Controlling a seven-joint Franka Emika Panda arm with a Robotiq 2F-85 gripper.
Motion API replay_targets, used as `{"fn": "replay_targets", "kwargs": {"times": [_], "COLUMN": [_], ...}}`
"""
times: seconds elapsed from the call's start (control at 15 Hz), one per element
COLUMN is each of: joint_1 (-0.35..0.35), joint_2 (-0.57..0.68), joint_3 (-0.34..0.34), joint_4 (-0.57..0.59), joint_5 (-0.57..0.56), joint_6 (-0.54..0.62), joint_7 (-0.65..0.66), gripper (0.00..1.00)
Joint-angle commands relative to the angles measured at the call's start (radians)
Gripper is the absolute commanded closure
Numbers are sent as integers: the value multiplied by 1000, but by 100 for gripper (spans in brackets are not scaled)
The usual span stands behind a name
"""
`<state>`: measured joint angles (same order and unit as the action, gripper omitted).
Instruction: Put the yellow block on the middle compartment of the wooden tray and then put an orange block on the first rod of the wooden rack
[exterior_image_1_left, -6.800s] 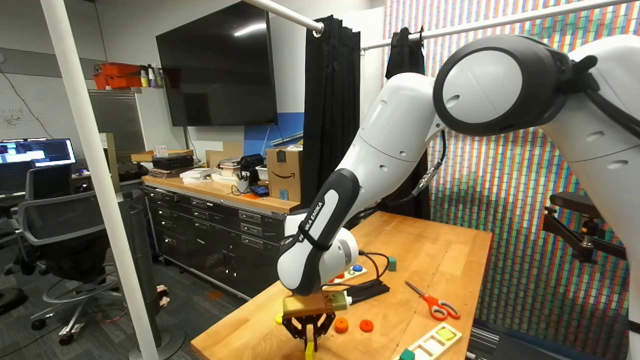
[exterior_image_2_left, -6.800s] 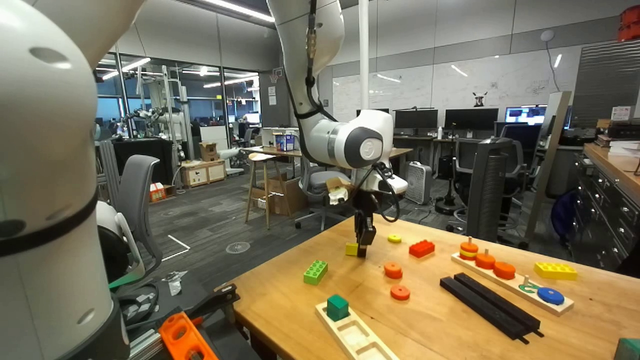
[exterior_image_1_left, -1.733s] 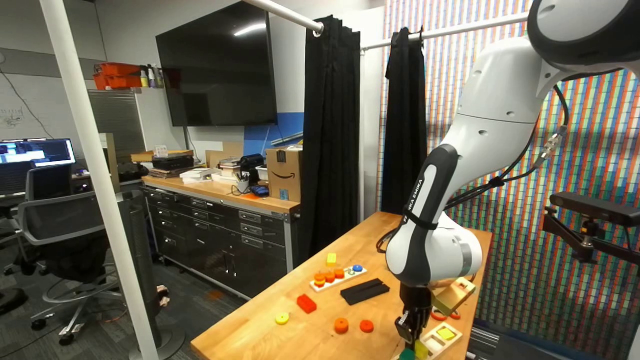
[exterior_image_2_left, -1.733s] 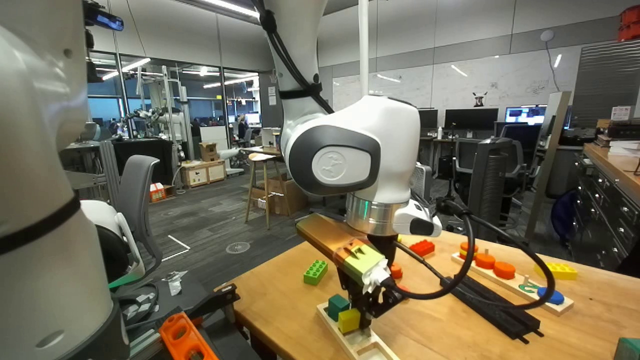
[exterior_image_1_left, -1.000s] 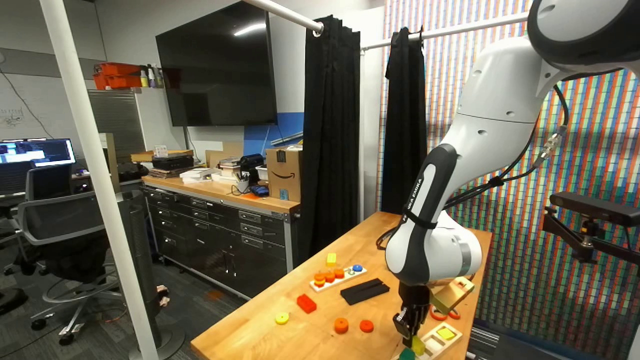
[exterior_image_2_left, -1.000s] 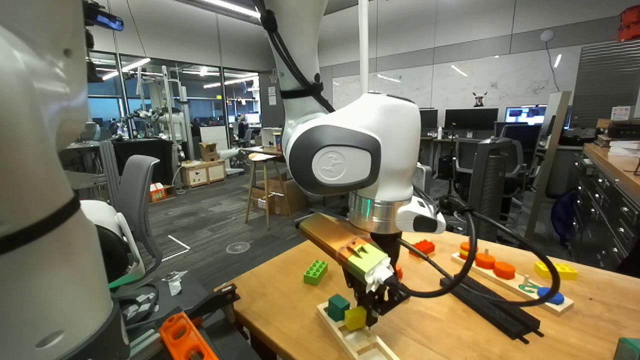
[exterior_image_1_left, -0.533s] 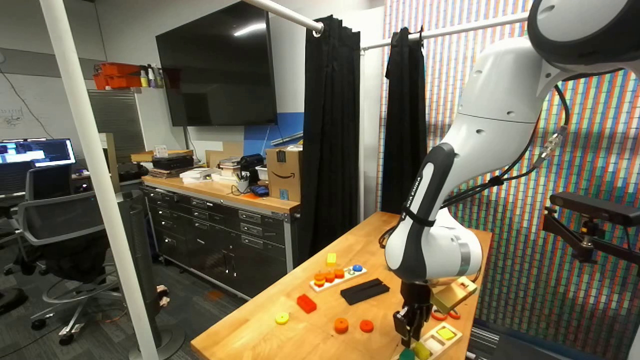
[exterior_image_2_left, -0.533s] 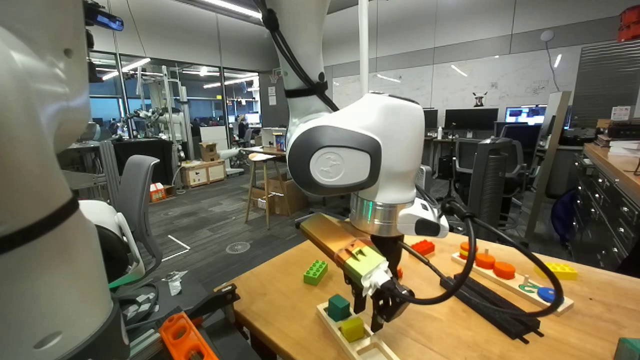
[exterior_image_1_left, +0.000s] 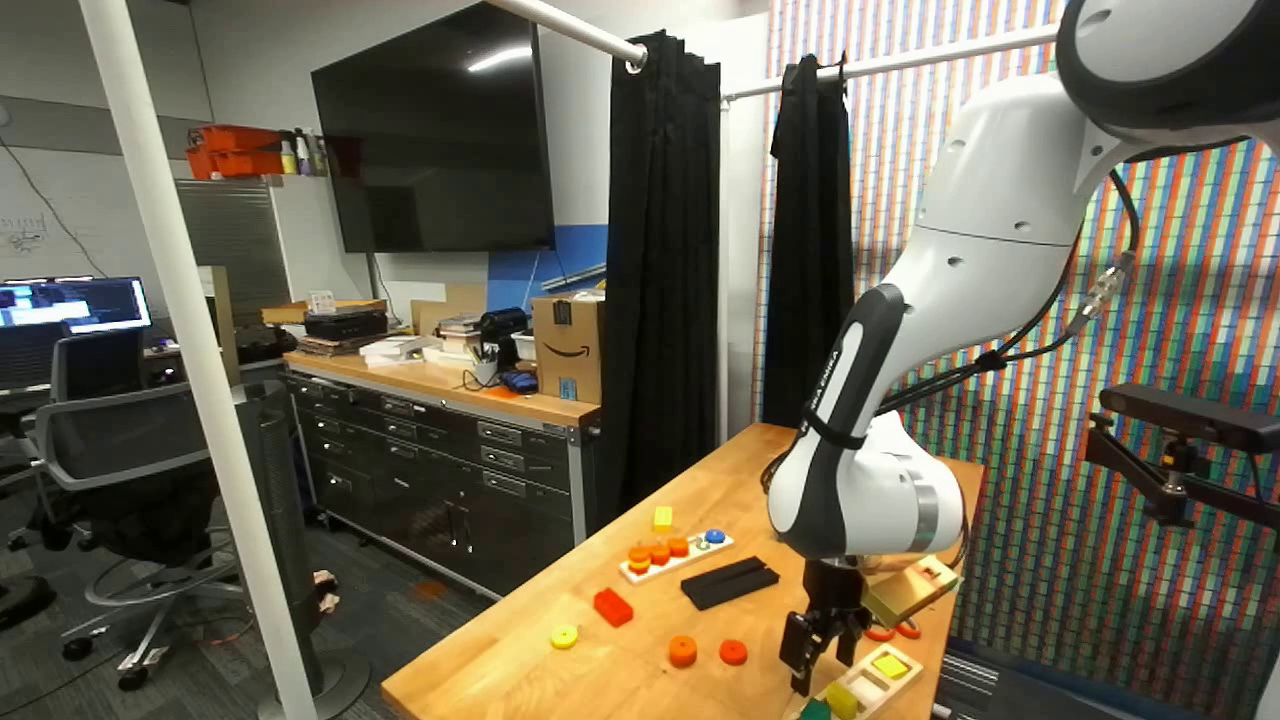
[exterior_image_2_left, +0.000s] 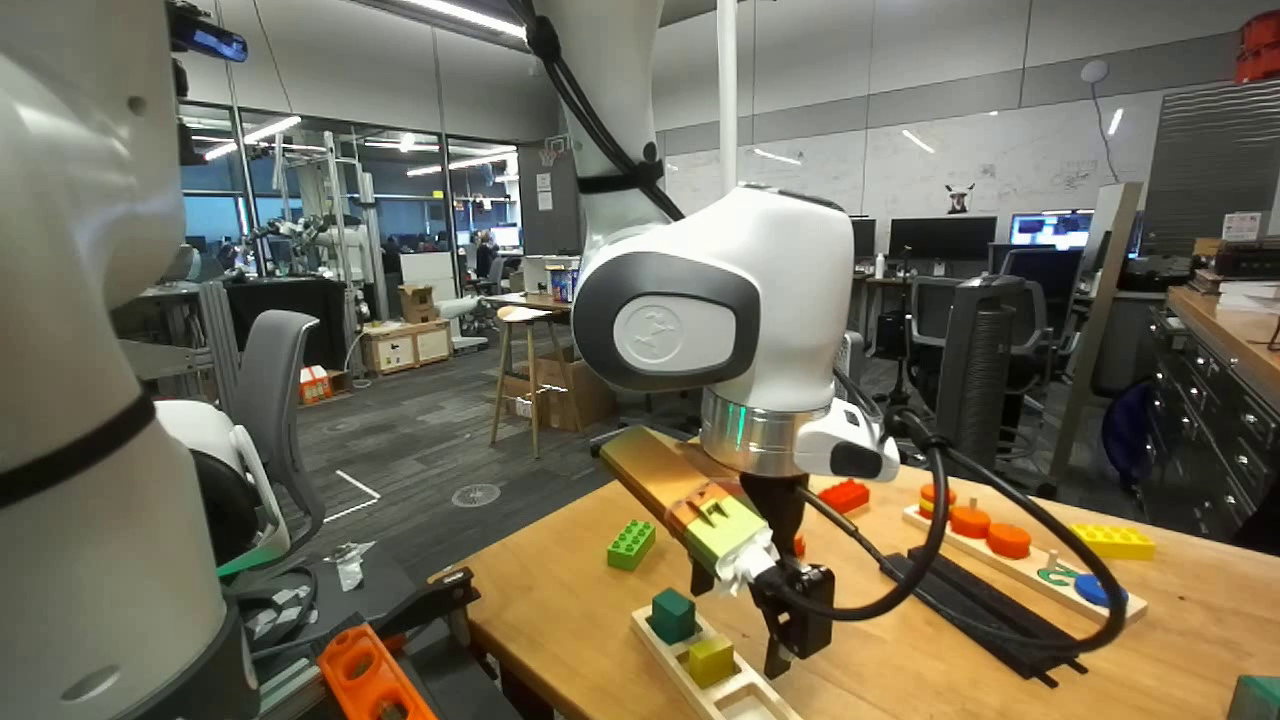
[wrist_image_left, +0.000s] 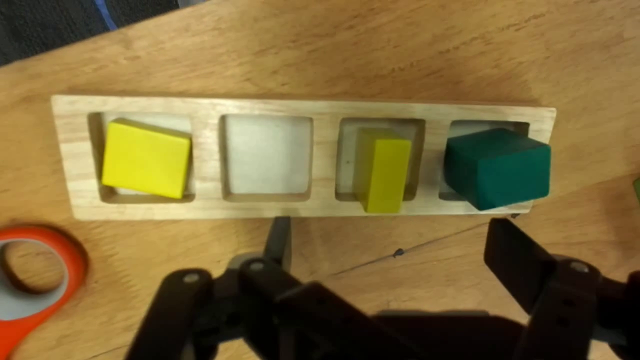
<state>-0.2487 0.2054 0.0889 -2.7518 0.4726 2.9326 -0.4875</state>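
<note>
The wooden tray (wrist_image_left: 267, 209) lies along the table edge. In the wrist view a yellow block (wrist_image_left: 390, 175) stands on a narrow side in an inner compartment, beside the one with the green block (wrist_image_left: 512, 175). The other inner compartment is bare, and a second yellow block (wrist_image_left: 146, 159) lies in the leftmost one. My gripper (wrist_image_left: 390, 225) is open beside the tray, its fingers wide apart and nothing between them. Orange round blocks, one orange (exterior_image_1_left: 682, 651) and one redder (exterior_image_1_left: 733, 652), lie on the table. The wooden rack (exterior_image_2_left: 1030, 572) carries orange, yellow and blue discs on its rods.
A flat black piece (exterior_image_1_left: 730, 583) lies in front of the rack. A red brick (exterior_image_1_left: 613, 607), a yellow disc (exterior_image_1_left: 564, 637), a light green brick (exterior_image_2_left: 631, 545) and a yellow brick (exterior_image_2_left: 1110, 542) are spread around. Red-handled scissors (wrist_image_left: 75, 260) lie close to the tray.
A second ago my gripper was shut on the yellow block over the tray. Its fingers have since spread and let go, leaving the block in the compartment; the arm has hardly moved.
</note>
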Motion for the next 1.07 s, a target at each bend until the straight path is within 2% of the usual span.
{"fn": "replay_targets", "kwargs": {"times": [0.0,0.33,0.47,0.6,0.73,1.0], "joint_1": [22,63,96,136,175,199], "joint_2": [-41,-100,-112,-94,-72,-34], "joint_3": [-5,-5,-11,-41,-92,-132], "joint_4": [0,10,10,28,55,146], "joint_5": [13,-12,-60,-169,-328,-485], "joint_6": [-18,-37,-28,-16,-29,-112], "joint_7": [25,106,166,274,387,444], "gripper": [0,0,0,0,0,0]}}
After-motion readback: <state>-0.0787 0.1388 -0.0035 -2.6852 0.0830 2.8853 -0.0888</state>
